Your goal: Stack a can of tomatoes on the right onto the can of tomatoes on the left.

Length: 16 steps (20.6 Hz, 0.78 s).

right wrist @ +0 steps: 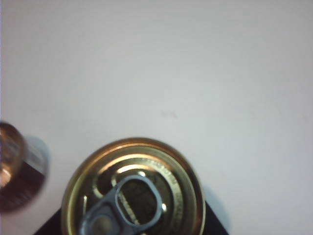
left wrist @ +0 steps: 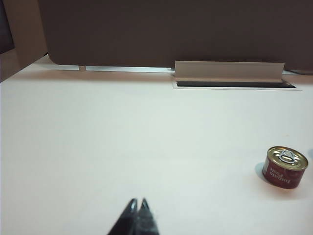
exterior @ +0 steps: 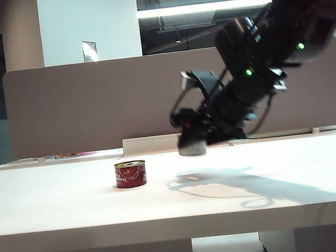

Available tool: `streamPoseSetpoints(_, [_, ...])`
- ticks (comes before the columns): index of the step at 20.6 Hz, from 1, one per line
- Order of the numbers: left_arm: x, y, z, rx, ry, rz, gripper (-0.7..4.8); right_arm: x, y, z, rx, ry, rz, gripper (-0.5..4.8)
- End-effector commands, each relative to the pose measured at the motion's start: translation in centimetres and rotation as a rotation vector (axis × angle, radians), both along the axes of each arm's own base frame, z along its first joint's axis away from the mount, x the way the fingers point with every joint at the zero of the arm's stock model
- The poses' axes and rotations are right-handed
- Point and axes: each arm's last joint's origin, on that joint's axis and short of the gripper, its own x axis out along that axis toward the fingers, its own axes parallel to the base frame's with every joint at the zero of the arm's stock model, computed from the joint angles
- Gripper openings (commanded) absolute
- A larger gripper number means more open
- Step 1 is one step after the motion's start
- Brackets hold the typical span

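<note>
My right pincer, clamped on the gold-lidded tomato can, hovers right of the red can on the white desk; placement remains. Left pincer: together, idle.

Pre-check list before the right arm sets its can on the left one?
1. Held can in right pincer: ok, off the table.
2. Grip centred: cannot tell, fingers hidden.
3. Target can upright, lid up: ok.
4. Held can over target: not ok, it hangs to the target's right in the exterior view.
5. Left pincer shut, away from target: ok.
6. Table around target bare: ok.
</note>
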Motion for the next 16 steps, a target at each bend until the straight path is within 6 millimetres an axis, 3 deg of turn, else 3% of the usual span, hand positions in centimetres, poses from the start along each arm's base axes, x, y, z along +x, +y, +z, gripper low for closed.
streamPoseSetpoints(1, [0.0, 0.0, 0.2, 0.003, -0.011, -0.002, -0.06, 0.1, 1.8, 2.4, 0.029, -0.045, 0.067, 2.07])
streamPoseSetpoints(9, [0.0, 0.0, 0.2, 0.003, -0.011, -0.003, -0.06, -0.5, 5.0, 4.4, -0.022, -0.088, 0.174, 2.07])
streamPoseSetpoints(16, [0.0, 0.0, 0.2, 0.003, -0.011, -0.004, -0.06, -0.7, 7.1, 4.0, -0.036, -0.080, 0.208, 2.07])
